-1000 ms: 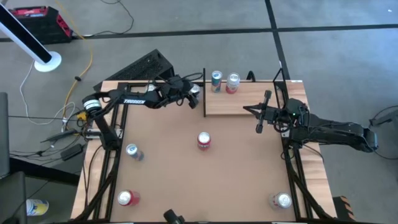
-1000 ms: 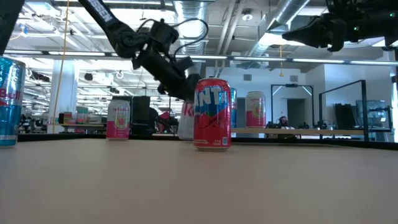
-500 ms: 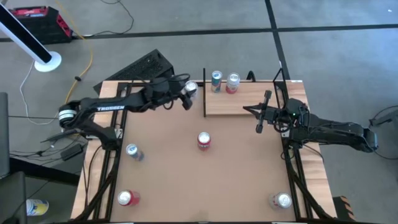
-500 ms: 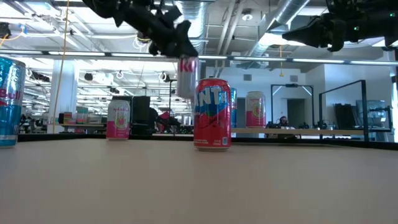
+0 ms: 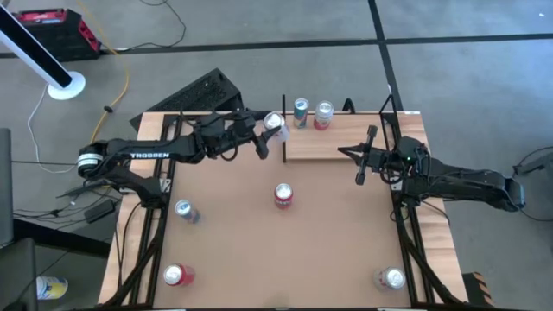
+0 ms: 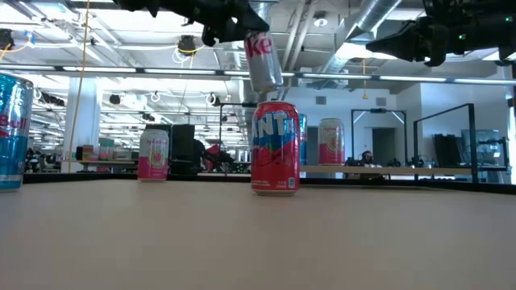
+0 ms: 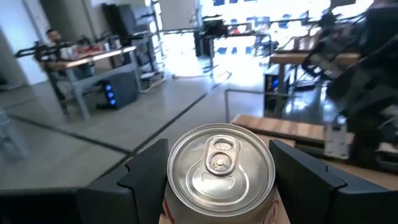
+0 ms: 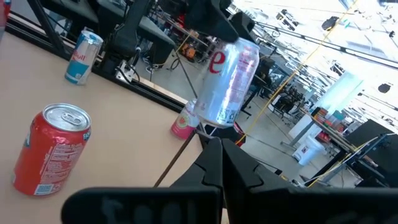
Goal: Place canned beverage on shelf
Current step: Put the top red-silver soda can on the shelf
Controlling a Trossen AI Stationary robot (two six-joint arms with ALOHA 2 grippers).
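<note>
A silver can with red letters hangs in the air just left of the shelf, with my left gripper shut on it. The shelf is a pale wood panel with black posts at the table's far side; two cans stand on its far edge. A red can stands upright mid-table. My right gripper hovers shut and bare above the shelf's near right part, high in the low view. My left gripper pinches the silver can's upper side walls between its two fingers, one on each side just below the rim. The fingers come level from the table's left. The can hangs clear of the table, tilted, its bottom end lowest.
More cans stand on the tabletop: one near the left edge, one at the near left, one at the near right. The shelf's black post rises right beside the held can.
My left gripper has risen with the silver can, from just above the table behind the red can to well above it, and has drifted a little toward the shelf. The can, upright before, now tilts. My right arm has kept still.
</note>
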